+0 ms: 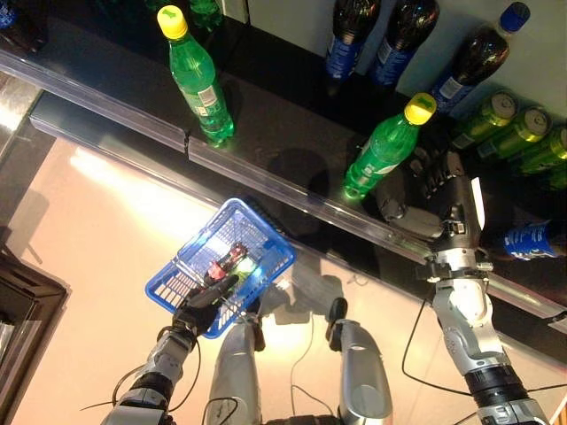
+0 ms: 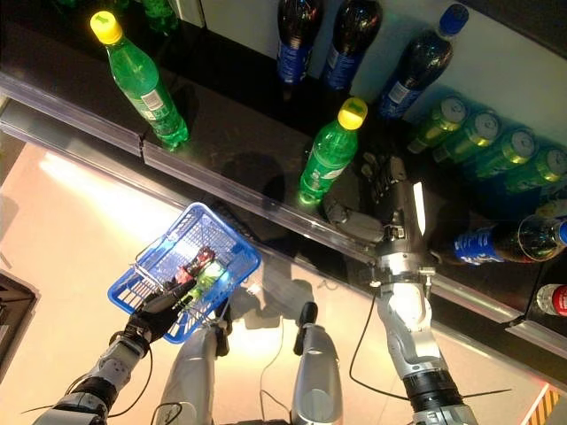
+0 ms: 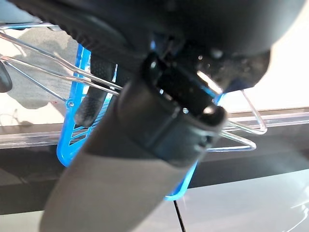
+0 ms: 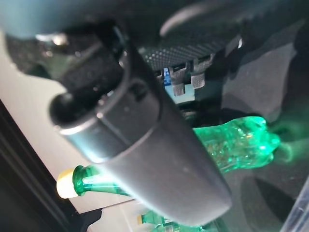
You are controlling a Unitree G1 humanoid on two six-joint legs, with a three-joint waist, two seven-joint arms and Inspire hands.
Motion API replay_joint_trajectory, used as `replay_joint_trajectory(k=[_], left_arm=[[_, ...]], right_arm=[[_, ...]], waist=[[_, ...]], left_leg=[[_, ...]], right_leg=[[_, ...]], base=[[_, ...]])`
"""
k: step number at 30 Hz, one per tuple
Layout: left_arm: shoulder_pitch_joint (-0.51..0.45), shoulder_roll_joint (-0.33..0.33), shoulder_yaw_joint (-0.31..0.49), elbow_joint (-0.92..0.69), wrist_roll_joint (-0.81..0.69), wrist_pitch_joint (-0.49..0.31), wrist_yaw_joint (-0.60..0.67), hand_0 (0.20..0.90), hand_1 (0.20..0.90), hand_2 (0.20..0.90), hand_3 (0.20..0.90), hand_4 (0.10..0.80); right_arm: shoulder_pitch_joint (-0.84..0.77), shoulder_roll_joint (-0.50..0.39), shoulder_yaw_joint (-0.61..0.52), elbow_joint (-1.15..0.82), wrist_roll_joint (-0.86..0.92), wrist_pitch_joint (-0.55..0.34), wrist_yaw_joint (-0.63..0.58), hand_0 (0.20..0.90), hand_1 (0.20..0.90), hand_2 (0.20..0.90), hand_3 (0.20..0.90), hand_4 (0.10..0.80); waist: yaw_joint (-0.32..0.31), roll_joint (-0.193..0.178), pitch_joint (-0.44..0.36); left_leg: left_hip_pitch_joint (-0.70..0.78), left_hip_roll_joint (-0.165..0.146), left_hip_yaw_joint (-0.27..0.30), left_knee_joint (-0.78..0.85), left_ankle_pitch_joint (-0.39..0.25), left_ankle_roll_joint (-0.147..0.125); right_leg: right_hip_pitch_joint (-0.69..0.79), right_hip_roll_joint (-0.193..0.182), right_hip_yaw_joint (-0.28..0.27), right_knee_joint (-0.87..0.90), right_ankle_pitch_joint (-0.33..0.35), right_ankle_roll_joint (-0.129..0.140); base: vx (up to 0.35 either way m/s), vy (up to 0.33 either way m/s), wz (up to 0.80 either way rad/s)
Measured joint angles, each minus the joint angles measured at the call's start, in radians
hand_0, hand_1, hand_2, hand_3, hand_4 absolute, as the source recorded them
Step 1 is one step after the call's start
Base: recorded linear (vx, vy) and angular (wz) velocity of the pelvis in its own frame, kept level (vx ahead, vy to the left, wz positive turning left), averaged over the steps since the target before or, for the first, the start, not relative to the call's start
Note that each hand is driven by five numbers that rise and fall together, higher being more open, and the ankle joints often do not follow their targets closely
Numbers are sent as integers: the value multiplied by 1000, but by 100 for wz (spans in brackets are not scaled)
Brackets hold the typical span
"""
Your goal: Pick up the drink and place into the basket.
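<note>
A green bottle with a yellow cap (image 1: 381, 150) stands near the front edge of the dark shelf (image 1: 275, 133). My right hand (image 1: 447, 208) is open just to its right, thumb reaching toward the bottle's base, apart from it. The same bottle shows past the thumb in the right wrist view (image 4: 234, 140). My left hand (image 1: 208, 301) is shut on the thin wire handles (image 3: 48, 72) of the blue basket (image 1: 189, 245), which hangs low in front at the left. A dark drink with a red label (image 1: 229, 259) and a green drink (image 1: 245, 267) lie in the basket.
Another green bottle (image 1: 199, 80) stands at the shelf's left. Dark bottles with blue labels (image 1: 345, 40) line the back. Green cans (image 1: 514, 124) sit at the right, behind my right hand. A blue-labelled bottle (image 1: 532, 239) lies at the far right. A clear rail (image 1: 266, 181) edges the shelf.
</note>
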Motion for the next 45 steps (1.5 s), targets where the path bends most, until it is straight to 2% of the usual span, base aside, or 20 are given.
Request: replay_joint_trajectory(k=[15, 26, 34, 35, 36, 37, 45], left_arm=[[-19, 6, -9, 17, 3, 5, -19, 300, 300, 300, 200, 100], [-31, 6, -20, 18, 8, 9, -19, 300, 300, 300, 200, 100], [-39, 7, -23, 18, 16, 18, -21, 300, 300, 300, 200, 100], [-43, 7, -23, 18, 17, 20, -21, 300, 300, 300, 200, 100], [-45, 7, -23, 19, 19, 24, -21, 300, 300, 300, 200, 100], [-48, 7, -23, 19, 21, 28, -21, 300, 300, 300, 200, 100], [-52, 7, -25, 19, 31, 35, -37, 300, 300, 300, 200, 100]], right_arm=[[-108, -63, 23, 3, -3, 31, 20, 900, 900, 900, 900, 800], [-185, -74, 48, 20, -22, 56, 36, 900, 900, 900, 900, 800], [-229, -97, 56, 52, -21, 77, 52, 900, 900, 900, 900, 800], [-232, -104, 57, 52, -21, 78, 54, 865, 865, 865, 859, 759], [-238, -108, 61, 56, -21, 79, 57, 695, 695, 695, 661, 561], [-250, -110, 66, 63, -21, 79, 67, 300, 300, 300, 200, 100], [-297, -110, 102, 85, -19, 91, 109, 300, 300, 300, 200, 100]], waist=[[4, 7, 5], [9, 15, 10], [23, 16, 11], [23, 17, 11], [27, 17, 11], [28, 17, 11], [32, 19, 13]], left_leg=[[-19, -6, -1, 22, -1, 6], [-23, -10, -6, 31, -15, 10], [-23, -11, -9, 30, 1, 10], [-24, -13, -11, 29, -5, 10], [-24, -13, -11, 30, 3, 11], [-24, -14, -12, 29, 0, 12], [-26, -16, -23, 28, 2, 15]], right_leg=[[-6, -10, -3, 13, -5, 7], [-2, -16, -4, 17, -6, 9], [0, -15, -5, 21, -7, 12], [-1, -18, -5, 23, -8, 11], [-2, -17, -5, 24, -7, 12], [-1, -17, -7, 24, -8, 12], [3, -24, -17, 27, -8, 12]], base=[[-9, 0, 2], [25, 6, 2], [-8, 3, 2], [69, 12, 0], [-7, 1, 5], [-79, -8, 2], [13, 11, 4]])
